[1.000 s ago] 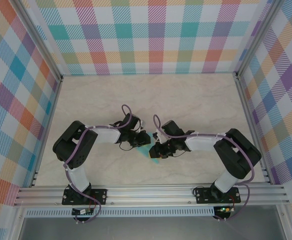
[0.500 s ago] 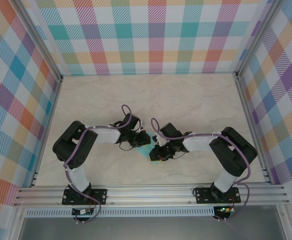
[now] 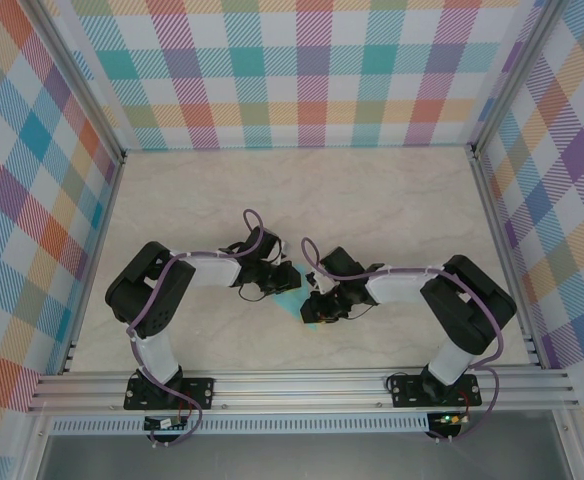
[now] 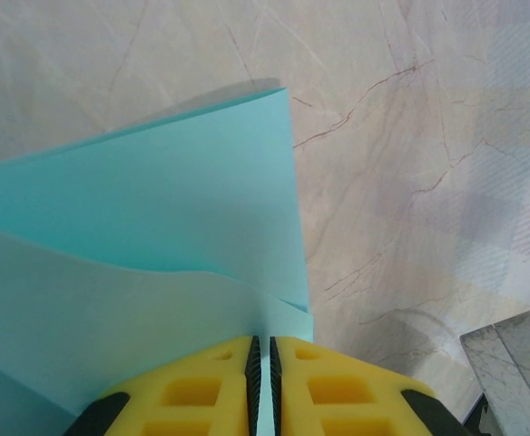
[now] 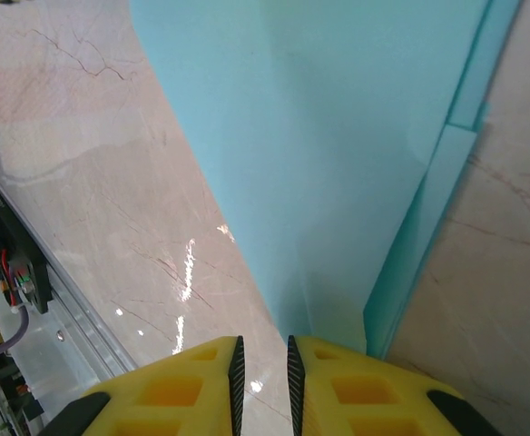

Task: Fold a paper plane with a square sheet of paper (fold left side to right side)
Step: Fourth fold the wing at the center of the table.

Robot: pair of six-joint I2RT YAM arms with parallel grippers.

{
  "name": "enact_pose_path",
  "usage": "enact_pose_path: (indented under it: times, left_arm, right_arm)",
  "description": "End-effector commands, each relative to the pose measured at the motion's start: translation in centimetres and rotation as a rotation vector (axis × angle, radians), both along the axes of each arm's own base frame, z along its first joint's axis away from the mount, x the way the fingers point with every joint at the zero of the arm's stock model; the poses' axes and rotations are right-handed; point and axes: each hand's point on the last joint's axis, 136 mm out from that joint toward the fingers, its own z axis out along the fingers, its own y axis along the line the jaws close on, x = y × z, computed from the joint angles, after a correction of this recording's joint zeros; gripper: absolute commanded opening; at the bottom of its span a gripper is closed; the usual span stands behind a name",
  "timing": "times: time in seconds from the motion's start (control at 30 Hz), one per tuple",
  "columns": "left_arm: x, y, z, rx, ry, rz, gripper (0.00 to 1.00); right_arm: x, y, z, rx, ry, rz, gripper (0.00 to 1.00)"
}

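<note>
Marble-patterned tabletop (image 3: 372, 200) was the biggest thing in your cell, boxed in by plaid walls (image 3: 312, 80). Both arms reached inward and met near the middle of its near half.

Between them sat the square sheet of paper (image 3: 292, 297), light turquoise and already doubled into loose layers, not yet a dart. From above you saw just a small patch of it, so its outline could not be read there. At the left wrist the layers fanned away from the fingers, with one straight edge running directly ahead. At the right wrist the paper narrowed toward the fingers and widened beyond them. I judged its long axis to run outward from that end effector, narrow end nearest it.

Expect it to be very light, limp and quick to crease or tear. Take it at an edge or corner and pinch lightly.

Your left end effector (image 4: 262, 363) was clamped on the paper's near edge. Your right end effector (image 5: 263, 363) showed a narrow gap, with the paper's tip just beside one finger. I could not tell whether it gripped anything.
</note>
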Motion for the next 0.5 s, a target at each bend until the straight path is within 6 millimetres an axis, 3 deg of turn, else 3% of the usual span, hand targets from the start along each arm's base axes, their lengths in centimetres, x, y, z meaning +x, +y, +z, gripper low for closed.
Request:
enact_pose_path:
  times: [0.0,0.3,0.47]
  left_arm:
    - [-2.5,3.1,-3.4,0.142,0.113,0.033,0.15]
    - [-2.4,3.1,-3.2,0.146,0.108,0.033,0.15]
    - [-2.3,3.2,-3.3,0.152,0.109,0.031,0.15]
  right_arm:
    - [-2.2,-2.0,-2.0,-0.097,0.066,0.016,0.22]
    - [-4.9,-5.4,-3.3,-0.228,0.147,-0.01,0.2]
    - [-6.9,-6.4,-3.0,-0.253,0.189,0.012,0.2]
